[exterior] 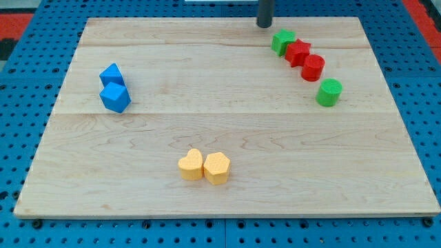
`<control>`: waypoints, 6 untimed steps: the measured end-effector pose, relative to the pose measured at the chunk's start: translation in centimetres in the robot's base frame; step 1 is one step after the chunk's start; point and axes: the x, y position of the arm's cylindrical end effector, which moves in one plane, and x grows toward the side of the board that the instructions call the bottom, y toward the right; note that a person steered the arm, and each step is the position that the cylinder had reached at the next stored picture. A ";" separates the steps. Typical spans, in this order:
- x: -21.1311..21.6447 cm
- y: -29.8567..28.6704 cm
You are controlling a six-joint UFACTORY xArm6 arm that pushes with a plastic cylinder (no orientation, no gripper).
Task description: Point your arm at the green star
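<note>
The green star (282,41) sits near the view's top right on the wooden board (227,131). It touches a red star (298,52), which touches a red cylinder (313,67). A green cylinder (329,92) stands just below and to the right of them. My tip (264,25) is a dark rod end at the view's top edge, a short way up and to the left of the green star, apart from it.
Two blue blocks (111,74) (115,97) stand together at the view's left. A yellow heart (191,164) and a yellow hexagon-like block (216,167) touch at the bottom middle. Blue pegboard (27,83) surrounds the board.
</note>
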 end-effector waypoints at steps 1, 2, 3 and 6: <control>0.7 0.0; 1.5 -0.4; 1.4 -0.9; 1.4 -0.7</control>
